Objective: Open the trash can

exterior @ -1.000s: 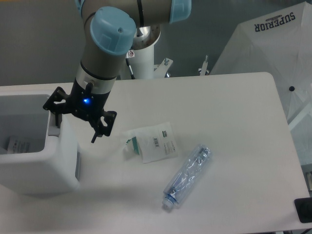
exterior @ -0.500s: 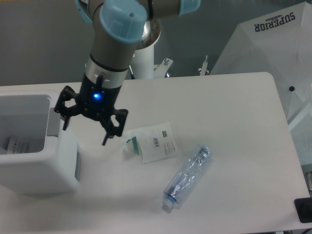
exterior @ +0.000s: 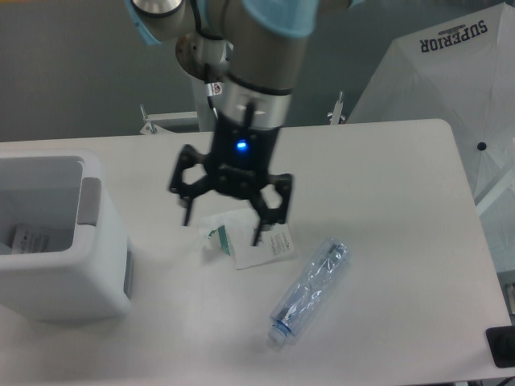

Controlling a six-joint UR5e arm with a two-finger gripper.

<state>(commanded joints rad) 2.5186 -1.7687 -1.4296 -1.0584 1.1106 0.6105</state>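
Trash can [exterior: 56,241] on white table [exterior: 386,177]

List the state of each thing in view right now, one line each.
trash can: open at the top, a labelled item inside
gripper: open, holding nothing, above the packet
white packet: flat on the table, partly behind the gripper
plastic bottle: empty, crushed, on its side
table: carries bin, packet and bottle

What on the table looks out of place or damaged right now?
Two loose items lie on the table: a crumpled clear plastic bottle on its side, and a white packet lying askew beneath the open gripper. The trash can stands open at the left edge, with some paper inside.
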